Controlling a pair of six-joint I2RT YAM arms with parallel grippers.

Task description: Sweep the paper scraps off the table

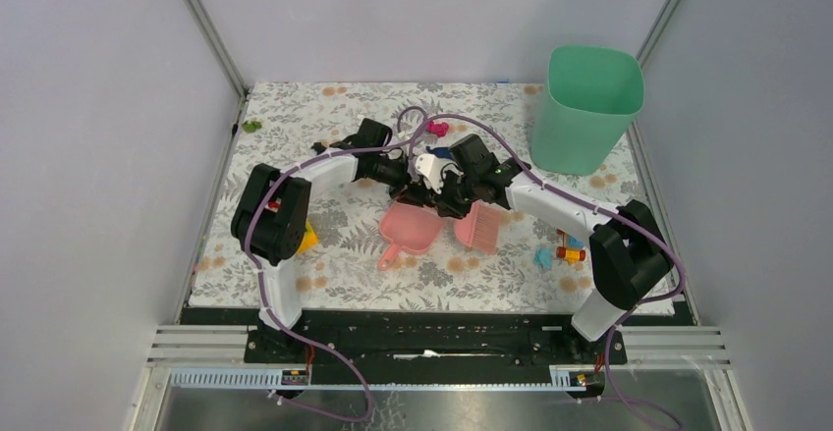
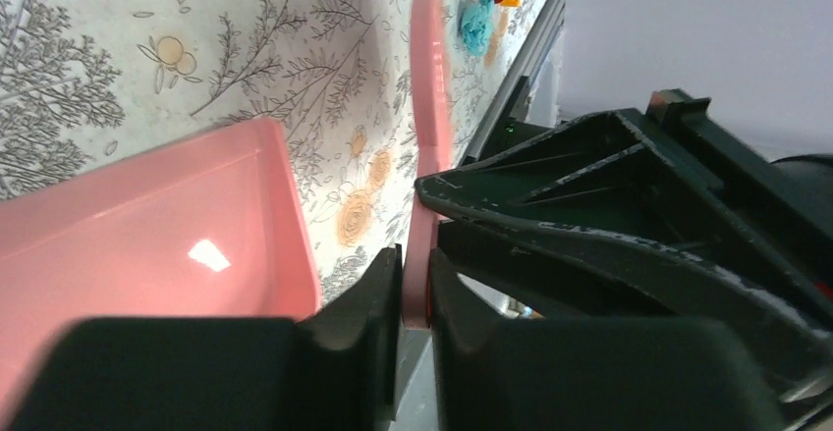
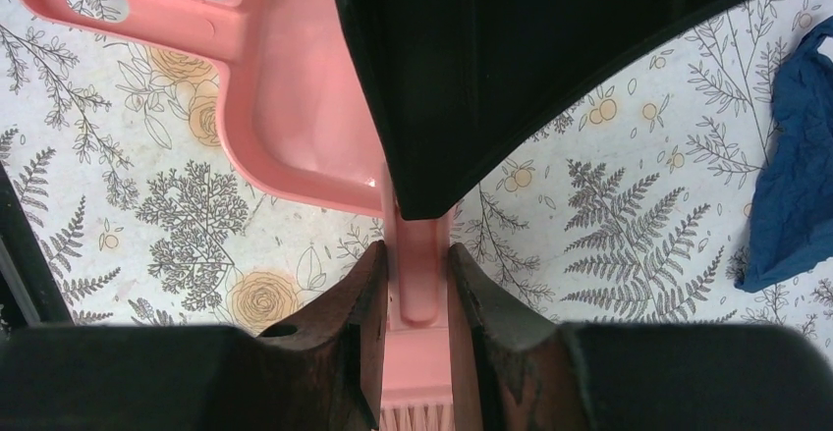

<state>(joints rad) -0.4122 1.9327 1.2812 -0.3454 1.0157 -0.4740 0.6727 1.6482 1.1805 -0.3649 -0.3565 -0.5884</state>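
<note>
Both arms are meeting over the middle of the table (image 1: 344,276) and crowding each other there. The right gripper (image 3: 416,249) is squeezing the handle of the pink brush (image 3: 417,284), with the bristles peeking out just behind its fingers. The left gripper (image 2: 413,259) is pinching the tip of that same handle, fingers pressed against either side. The pink dustpan (image 1: 411,227) is lying flat just beside them, its handle pointing toward the black rail (image 1: 422,318) on the near edge. Its tray is showing plain pink with one glint of light.

Room to move is lying open on the near side, between dustpan and rail, and across the far-left stretch. The left edge is tighter, with a yellow brick (image 1: 307,238) tucked against the left arm's elbow.

The scraps are sitting apart from one another. The magenta scrap (image 1: 437,129) is lying toward the far edge behind the grippers. The dark blue scrap (image 3: 791,156) is lying off to the side of the right gripper. The cyan scrap (image 1: 542,256) is waiting near the right edge, just beside the toy-brick vehicle (image 1: 570,251).

The green bin (image 1: 587,107) is standing upright in the far-right corner, showing only its own inner walls from above.
</note>
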